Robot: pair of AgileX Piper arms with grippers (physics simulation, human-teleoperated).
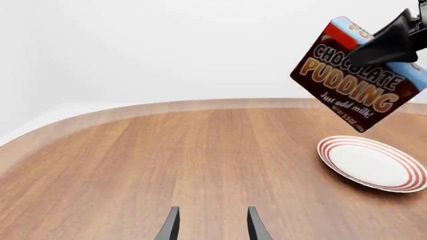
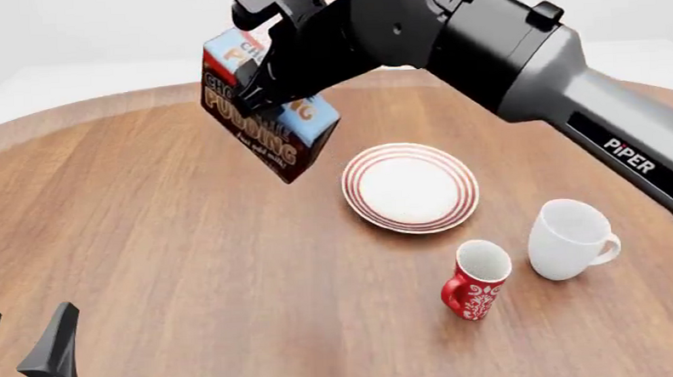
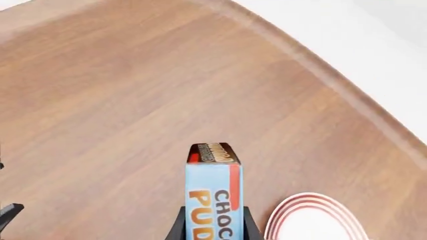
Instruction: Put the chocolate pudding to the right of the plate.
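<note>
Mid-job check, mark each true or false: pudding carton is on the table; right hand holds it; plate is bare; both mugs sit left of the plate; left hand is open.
1. The blue-and-brown chocolate pudding carton rests on the wooden table: false, it hangs in the air.
2. The right hand grips it: true.
3. The red-ringed white plate is bare: true.
4. The red mug and white mug sit left of the plate: false, right of it.
5. The left hand is open: true.

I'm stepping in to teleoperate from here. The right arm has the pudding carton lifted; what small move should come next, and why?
Probably carry it rightward, staying high. The right gripper holds the blue-and-brown chocolate pudding carton in the air, left of the round white red-ringed plate. The spot right of the plate lies across it, near the white mug and the red patterned mug, so height looks wise.
</note>
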